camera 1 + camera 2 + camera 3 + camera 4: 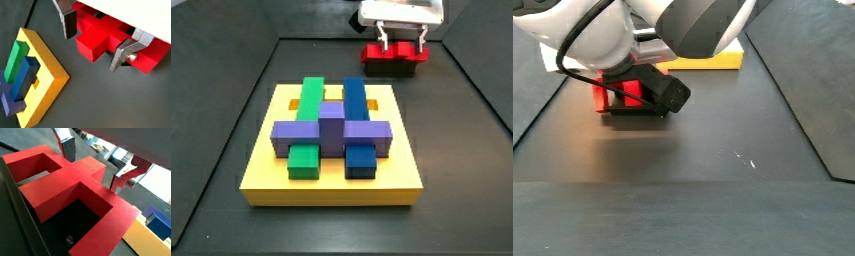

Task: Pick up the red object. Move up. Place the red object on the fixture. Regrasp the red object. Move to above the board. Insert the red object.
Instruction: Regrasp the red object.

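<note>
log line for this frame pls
stage: regrasp at fixture | gripper: astride middle prong of red object, open, not clamping | red object: on fixture | board: apart, nearer side-view camera

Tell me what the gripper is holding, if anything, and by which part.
The gripper straddles the middle prong of the bright red E-shaped object, which sits on the small black fixture. Its fingers flank that prong; they are open and do not clamp it.

Robot lab bench: black matte table point(458, 150), gripper point(398, 40) overhead (w/ windows behind).
</note>
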